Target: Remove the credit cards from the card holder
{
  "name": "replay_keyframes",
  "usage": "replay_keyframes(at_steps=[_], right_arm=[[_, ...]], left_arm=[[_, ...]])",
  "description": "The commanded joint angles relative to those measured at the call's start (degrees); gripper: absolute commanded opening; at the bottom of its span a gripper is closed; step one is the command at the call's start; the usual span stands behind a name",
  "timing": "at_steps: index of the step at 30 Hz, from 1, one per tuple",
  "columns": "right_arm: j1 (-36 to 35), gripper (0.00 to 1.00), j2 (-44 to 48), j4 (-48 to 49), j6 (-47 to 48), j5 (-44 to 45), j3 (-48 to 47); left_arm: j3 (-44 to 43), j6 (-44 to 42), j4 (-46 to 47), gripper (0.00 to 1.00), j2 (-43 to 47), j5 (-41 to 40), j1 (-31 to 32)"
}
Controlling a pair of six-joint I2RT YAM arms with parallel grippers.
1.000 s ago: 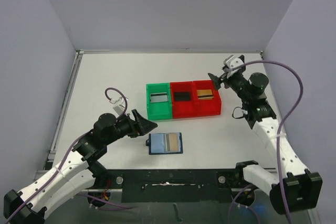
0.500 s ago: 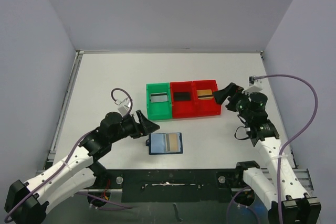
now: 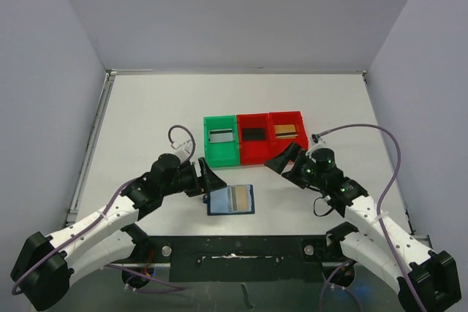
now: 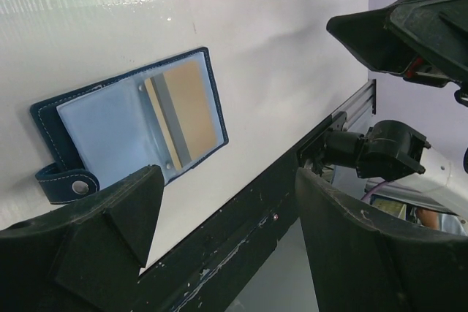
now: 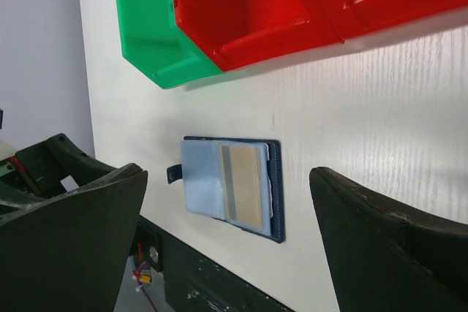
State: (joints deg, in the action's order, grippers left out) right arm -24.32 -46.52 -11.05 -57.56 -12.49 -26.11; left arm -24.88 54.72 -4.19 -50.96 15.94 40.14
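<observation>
You have the card holder [image 3: 231, 199] lying open on the bench [image 3: 146, 122] at lower centre, a tan card [image 3: 240, 198] in its pocket, left gripper [image 3: 210, 183] just left of it, right gripper [image 3: 281, 158] upper right, both spread apart.

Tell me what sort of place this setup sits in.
Probably a robotics lab test cell: a white table boxed in by plain walls, a left arm and right arm mounted at its near edge, and a card holder laid out before a row of plastic bins.
</observation>
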Motion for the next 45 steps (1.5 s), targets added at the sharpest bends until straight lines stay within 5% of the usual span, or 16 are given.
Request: replay_keyframes(at_steps=[1,8,16,20,24,36,45], right_arm=[[-4.4,0.99,1.0,1.5,-10.8,10.5,1.9],[-12.9,0.88,-4.2,5.2,-13.2,12.8,0.1],[-25.1,0.63,-15.0,8.6,-18.6,19.5,-2.0],[-25.9,0.55,-20.0,10.1,-18.0,17.5,-3.9],[-26.1,0.36,-23.5,12.2,-17.1,15.5,-4.7],[-26.3,0.41,-28.6,10.4,-15.7,12.8,-6.6],[-26.6,0.43,-34.1,7.3,-14.6,12.3,-8.5]], left_arm=[[-2.4,-1.9,2.3,0.72,-0.6,1.3,0.2],[-1.3,0.5,4.5,0.72,-3.6,2.9,0.5],[-2.9,-2.2,3.4,0.68,-9.3,2.9,2.0],[-4.2,-2.3,2.8,0.66,-12.5,0.0,3.5],[-4.7,-2.3,1.9,0.64,-16.0,-1.2,3.7],[-5.8,-3.0,-4.4,0.61,-17.2,-9.0,5.7],[-6.8,-2.8,-6.4,0.45,-21.5,-15.0,10.8]])
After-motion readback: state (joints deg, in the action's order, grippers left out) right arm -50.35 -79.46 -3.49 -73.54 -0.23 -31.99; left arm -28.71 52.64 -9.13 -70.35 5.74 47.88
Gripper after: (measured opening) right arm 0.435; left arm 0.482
